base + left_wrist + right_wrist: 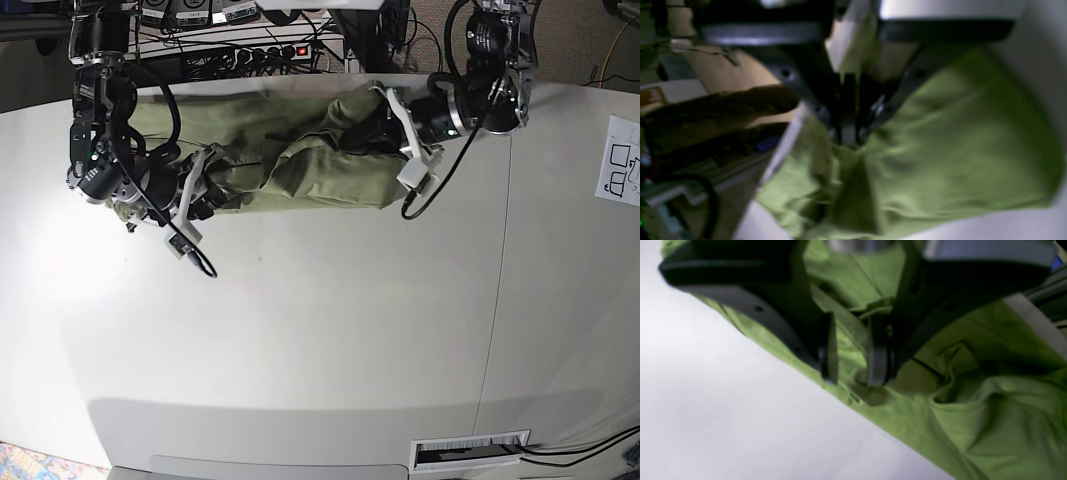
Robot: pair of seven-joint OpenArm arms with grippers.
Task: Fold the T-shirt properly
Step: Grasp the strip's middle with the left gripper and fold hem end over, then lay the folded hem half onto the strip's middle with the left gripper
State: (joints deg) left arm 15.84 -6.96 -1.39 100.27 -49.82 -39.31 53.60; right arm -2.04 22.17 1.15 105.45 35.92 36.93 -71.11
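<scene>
A green T-shirt [300,165] lies bunched along the table's [320,330] far edge, the left gripper [848,140] pinching a fold, the right gripper [853,378] spread over its hem, seemingly to pull it flat.

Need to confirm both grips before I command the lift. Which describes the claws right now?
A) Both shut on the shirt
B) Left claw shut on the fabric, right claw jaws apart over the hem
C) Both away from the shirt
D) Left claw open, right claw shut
B: the left wrist view shows the left claw pinched tight on the T-shirt, while the right claw shows a clear gap between its fingertips, with cloth under them.
</scene>
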